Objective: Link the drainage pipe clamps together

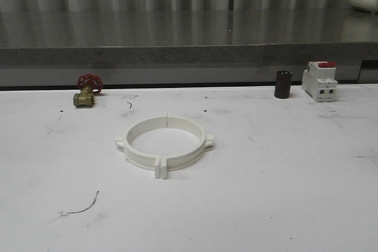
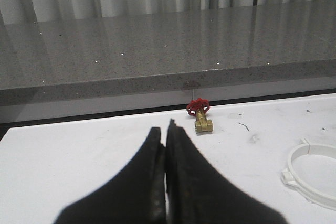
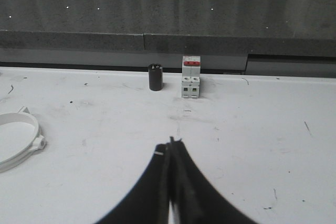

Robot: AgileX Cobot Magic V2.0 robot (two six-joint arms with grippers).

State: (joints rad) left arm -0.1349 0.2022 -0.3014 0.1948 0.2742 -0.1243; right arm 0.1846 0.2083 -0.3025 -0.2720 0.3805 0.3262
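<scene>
The two white drainage pipe clamps (image 1: pixel 164 143) lie on the white table near its middle, standing together as one ring with their flanged ends meeting at front and back. Part of that ring (image 2: pixel 312 174) is seen in the left wrist view and its edge (image 3: pixel 18 140) in the right wrist view. My left gripper (image 2: pixel 167 127) is shut with nothing in it, well off to the ring's left. On the ring's other side my right gripper (image 3: pixel 170 142) is shut and holds nothing.
A brass valve with a red handwheel (image 1: pixel 86 91) sits at the back left. At the back right stand a dark cylinder (image 1: pixel 283 84) and a white breaker with a red switch (image 1: pixel 319 80). A grey stone ledge (image 1: pixel 189 51) borders the table's far edge.
</scene>
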